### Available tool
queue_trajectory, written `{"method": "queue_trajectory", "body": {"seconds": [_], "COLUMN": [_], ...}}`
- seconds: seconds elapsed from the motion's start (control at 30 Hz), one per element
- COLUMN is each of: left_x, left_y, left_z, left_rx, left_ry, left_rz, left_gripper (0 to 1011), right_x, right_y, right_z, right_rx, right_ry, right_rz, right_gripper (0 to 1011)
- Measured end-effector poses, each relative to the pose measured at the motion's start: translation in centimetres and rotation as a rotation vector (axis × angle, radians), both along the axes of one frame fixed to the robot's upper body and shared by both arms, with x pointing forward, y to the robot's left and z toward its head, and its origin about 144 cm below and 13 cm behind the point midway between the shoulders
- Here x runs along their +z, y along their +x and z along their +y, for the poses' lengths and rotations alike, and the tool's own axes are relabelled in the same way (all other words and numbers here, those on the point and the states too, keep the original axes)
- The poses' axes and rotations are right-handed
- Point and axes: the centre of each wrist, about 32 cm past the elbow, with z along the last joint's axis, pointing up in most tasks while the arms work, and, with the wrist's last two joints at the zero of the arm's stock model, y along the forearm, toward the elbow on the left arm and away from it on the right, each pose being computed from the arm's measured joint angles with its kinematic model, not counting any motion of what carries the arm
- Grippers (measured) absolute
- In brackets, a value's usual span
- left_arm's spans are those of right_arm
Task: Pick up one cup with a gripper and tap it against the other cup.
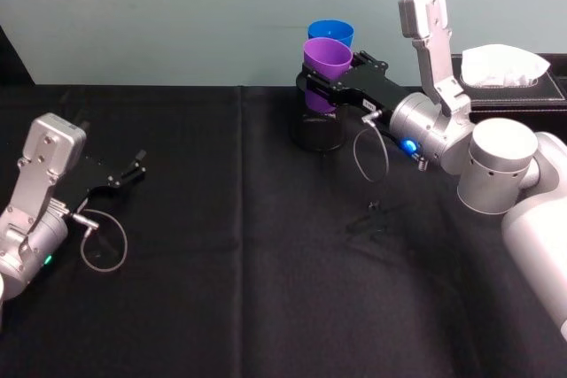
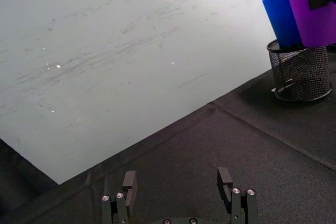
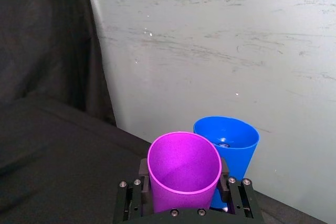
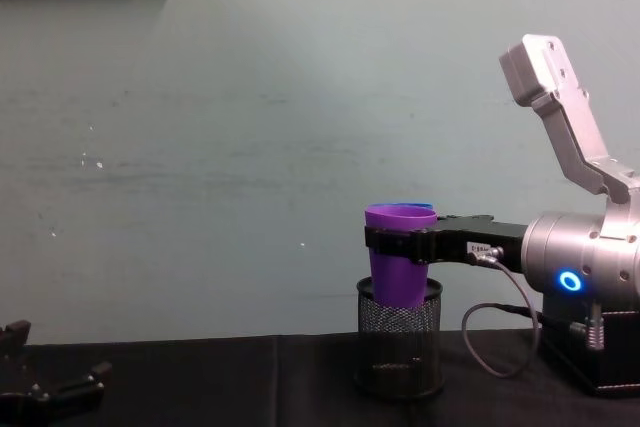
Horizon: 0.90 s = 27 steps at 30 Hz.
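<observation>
Two cups side by side, maybe touching: right tool (image 1: 321, 86) is clamped round the purple cup (image 1: 326, 57), held over the black mesh holder (image 4: 400, 352), beside the blue cup (image 1: 331, 32). I'd nudge it blue-ward gently, keeping it upright. Left tool (image 1: 129, 173) sits parked, jaws spread, low over the tabletop (image 1: 266, 272).

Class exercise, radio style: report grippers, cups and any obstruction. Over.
Left gripper open, parked on the cloth. Right gripper shut on purple cup, close beside blue cup; contact unclear. Black mesh holder just below both.

Right jaws clamped, left jaws apart
</observation>
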Motion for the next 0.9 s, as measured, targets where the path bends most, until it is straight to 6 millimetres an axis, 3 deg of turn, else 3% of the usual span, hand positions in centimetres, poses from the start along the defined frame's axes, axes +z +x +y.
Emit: {"method": "queue_trajectory", "body": {"seconds": [0.27,0.53,0.9], "left_x": [0.0,0.0,0.0], "left_y": [0.0,0.0,0.0], "left_z": [0.0,0.0,0.0], "left_rx": [0.000,0.000,0.000], "left_ry": [0.000,0.000,0.000], "left_rz": [0.000,0.000,0.000], "left_gripper": [1005,1005,1005], "right_x": [0.0,-0.7,-3.2], "right_y": [-0.1,-1.9,-7.1], "right_z": [-0.1,-0.6,-2.3], "right_rx": [0.015,0.060,0.132], "right_ry": [-0.005,0.001,0.005], "right_rz": [-0.012,-0.031,-0.036], "right_gripper": [734,734,734]}}
